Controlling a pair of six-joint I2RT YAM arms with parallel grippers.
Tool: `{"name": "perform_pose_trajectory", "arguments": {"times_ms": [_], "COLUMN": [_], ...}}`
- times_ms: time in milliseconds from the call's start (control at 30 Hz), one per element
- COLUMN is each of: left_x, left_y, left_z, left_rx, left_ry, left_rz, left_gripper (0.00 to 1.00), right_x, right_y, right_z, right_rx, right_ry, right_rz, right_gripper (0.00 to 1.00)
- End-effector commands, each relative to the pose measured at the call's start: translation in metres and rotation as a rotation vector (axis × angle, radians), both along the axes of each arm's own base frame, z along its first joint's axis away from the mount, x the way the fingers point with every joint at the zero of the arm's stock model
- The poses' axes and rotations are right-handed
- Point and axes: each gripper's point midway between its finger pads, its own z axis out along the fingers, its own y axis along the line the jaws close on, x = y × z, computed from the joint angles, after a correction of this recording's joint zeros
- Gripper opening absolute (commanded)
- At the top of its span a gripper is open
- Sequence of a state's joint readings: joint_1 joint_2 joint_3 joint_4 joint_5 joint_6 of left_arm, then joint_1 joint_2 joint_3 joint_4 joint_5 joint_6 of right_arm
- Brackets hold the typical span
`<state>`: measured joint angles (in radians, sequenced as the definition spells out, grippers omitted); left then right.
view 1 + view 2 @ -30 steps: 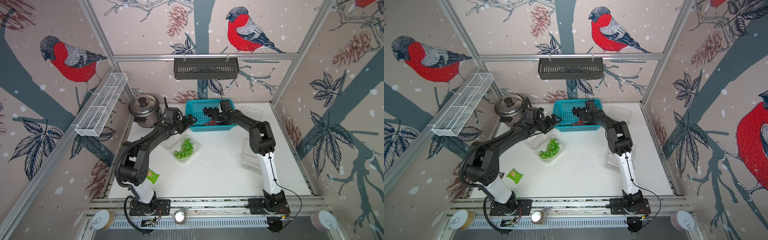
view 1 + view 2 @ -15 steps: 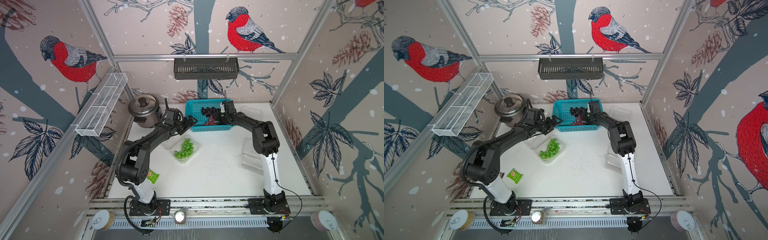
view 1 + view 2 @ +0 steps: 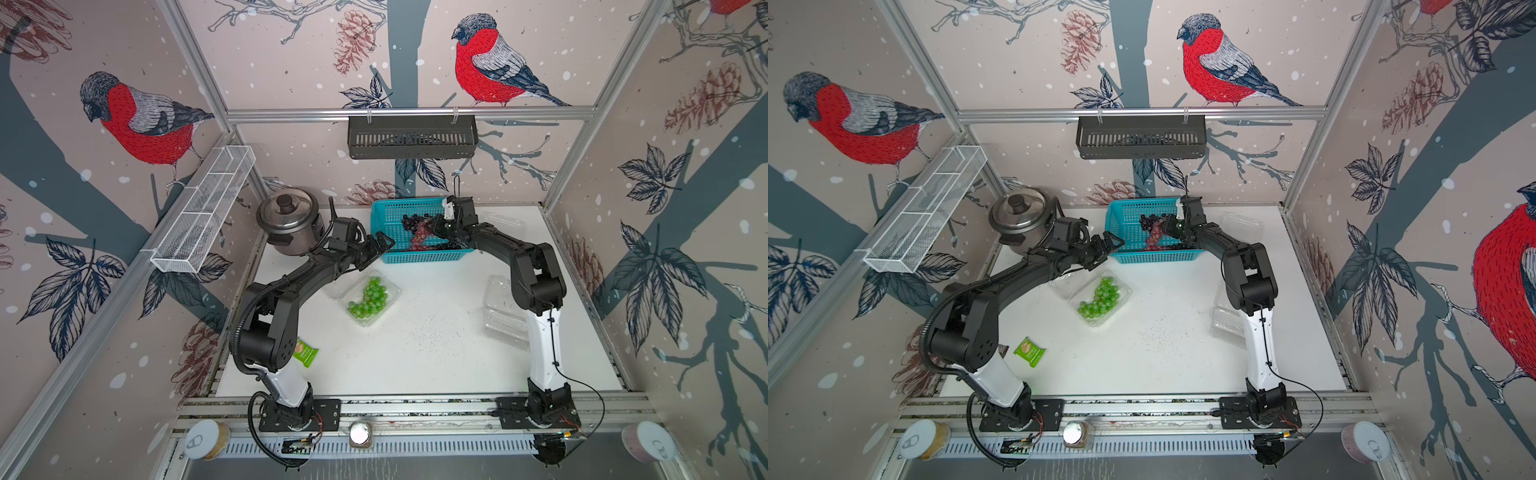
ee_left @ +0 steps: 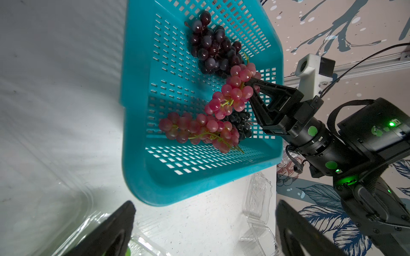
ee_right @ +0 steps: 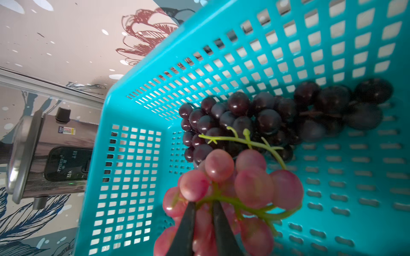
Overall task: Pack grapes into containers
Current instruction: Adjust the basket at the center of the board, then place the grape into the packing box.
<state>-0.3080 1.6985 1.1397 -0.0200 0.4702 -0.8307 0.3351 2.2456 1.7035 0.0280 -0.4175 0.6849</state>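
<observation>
The right gripper (image 5: 204, 206) was clamped narrow on the stem of a red grape bunch (image 5: 253, 186) inside the teal basket (image 3: 419, 257) (upper centre in both top views). The left gripper (image 3: 380, 249) stood wide, empty, near the centre container (image 3: 392, 289) holding green grapes (image 3: 368, 297).

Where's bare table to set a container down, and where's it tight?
Widest bare table: front centre, between the green packet, the green-grape container and the empty containers. Crowded at the back: rice cooker, basket, left gripper and right gripper holding red grapes.
</observation>
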Motion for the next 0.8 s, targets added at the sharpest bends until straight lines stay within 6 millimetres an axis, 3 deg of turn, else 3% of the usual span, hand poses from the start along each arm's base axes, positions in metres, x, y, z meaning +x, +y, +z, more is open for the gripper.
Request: {"name": "perform_pose_trajectory", "arguments": {"times_ms": [0,467,767], "left_x": [0.001,-0.008,-0.024], "left_y": [0.0,0.011,0.033], "left_z": [0.013,0.037,0.049], "left_rx": [0.01,0.018,-0.038], "left_ry": [-0.042,-0.082,-0.087], "left_rz": [-0.013,0.006,0.036], "left_gripper": [0.98,0.98,0.98], "right_x": [0.001,-0.022,-0.07], "right_y": [0.004,0.005,0.036], "right_z": [0.032,0.099,0.124], "right_rx": [0.039,0.03,-0.008], "right_ry": [-0.065,-0.166,-0.204], "right_rz": [0.009,0.029,0.101], "right_gripper": [0.15,0.15,0.15]}}
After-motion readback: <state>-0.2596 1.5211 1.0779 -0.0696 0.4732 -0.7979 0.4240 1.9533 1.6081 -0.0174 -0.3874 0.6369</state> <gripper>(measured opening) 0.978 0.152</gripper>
